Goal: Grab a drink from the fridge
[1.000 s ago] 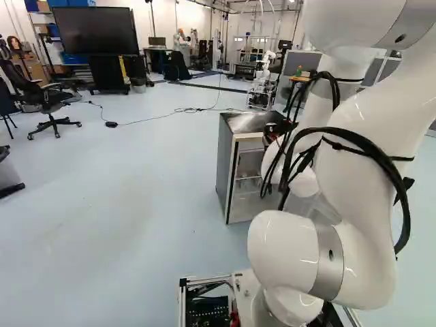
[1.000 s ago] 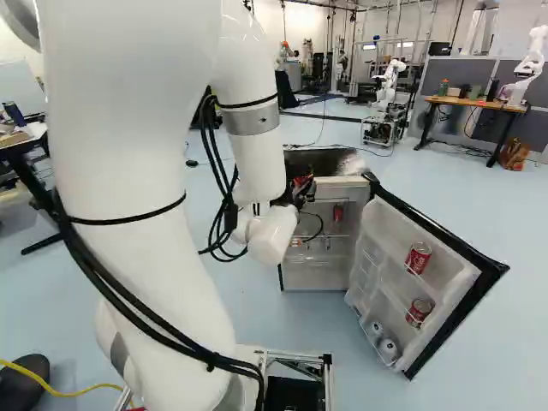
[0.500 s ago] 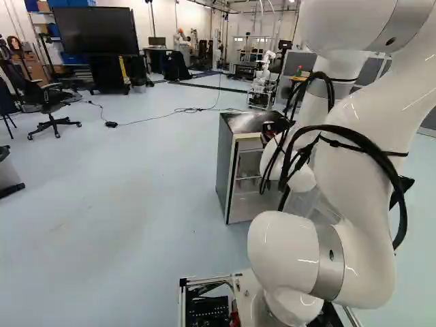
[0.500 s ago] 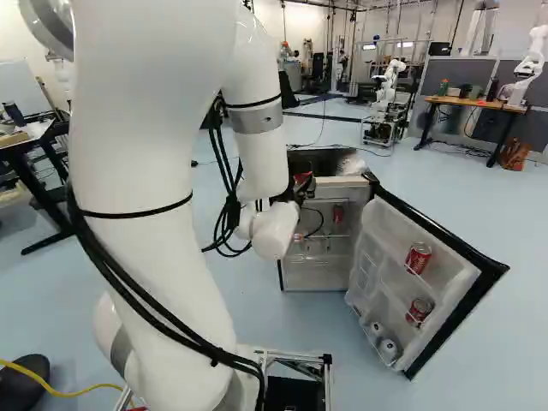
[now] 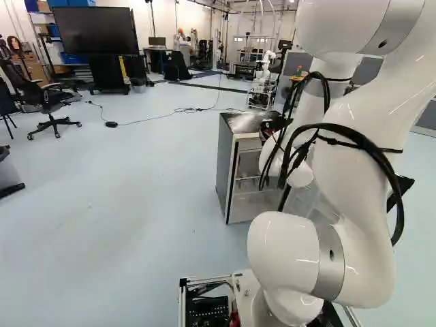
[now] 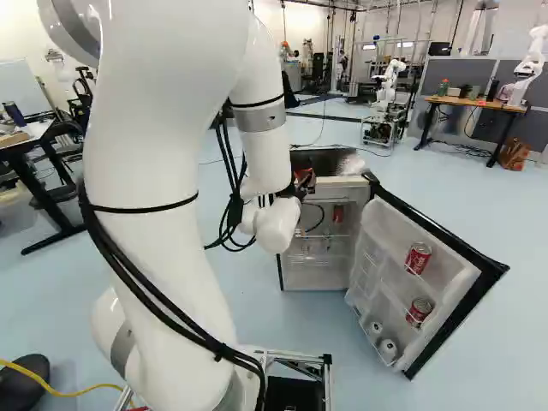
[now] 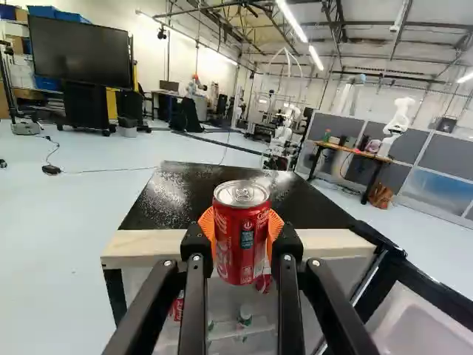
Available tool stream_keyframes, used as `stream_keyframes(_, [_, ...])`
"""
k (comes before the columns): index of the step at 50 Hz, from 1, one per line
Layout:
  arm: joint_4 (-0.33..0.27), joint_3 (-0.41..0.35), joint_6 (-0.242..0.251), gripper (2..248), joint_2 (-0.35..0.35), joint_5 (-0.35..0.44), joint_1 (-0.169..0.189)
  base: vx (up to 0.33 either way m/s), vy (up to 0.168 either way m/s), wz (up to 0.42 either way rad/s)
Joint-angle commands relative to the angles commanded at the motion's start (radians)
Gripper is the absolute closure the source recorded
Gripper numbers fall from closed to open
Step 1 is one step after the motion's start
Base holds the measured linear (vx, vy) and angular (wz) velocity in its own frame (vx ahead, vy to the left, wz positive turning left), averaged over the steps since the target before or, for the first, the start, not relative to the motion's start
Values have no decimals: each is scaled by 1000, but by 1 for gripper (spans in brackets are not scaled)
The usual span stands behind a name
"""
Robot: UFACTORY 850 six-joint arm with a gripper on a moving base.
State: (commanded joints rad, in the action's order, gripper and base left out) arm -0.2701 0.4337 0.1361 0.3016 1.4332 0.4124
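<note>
Since the room's pale blue floor (image 5: 102,204) runs way back to gray partitions (image 7: 443,155) and a big black screen (image 5: 95,30), we get a nice view past the fridge (image 5: 227,163), door (image 6: 385,223) swung open. Its top (image 7: 170,196) is glossy black, speckled white. Our end effector (image 6: 305,182) is snug around the red drink can (image 7: 240,244), orange pads (image 7: 207,222) on both sides, upright by the top's front edge.

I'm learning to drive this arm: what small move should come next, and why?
I'd probably ease the pincer forward a little over the fridge top, without loosening: the red can sits upright between both orange pads, in front of the fridge's pale front edge, and the open door stands to one side.
</note>
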Motion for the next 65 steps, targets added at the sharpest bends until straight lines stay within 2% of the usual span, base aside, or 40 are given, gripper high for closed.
stream_keyframes(13, [0, 29, 0, 161, -2, 0, -7, 0, 0, 0])
stream_keyframes(42, [0, 97, 0, 161, 50, -1, -23, 0, 0, 0])
stream_keyframes(65, [0, 152, 0, 161, 93, -40, -35, 0, 0, 0])
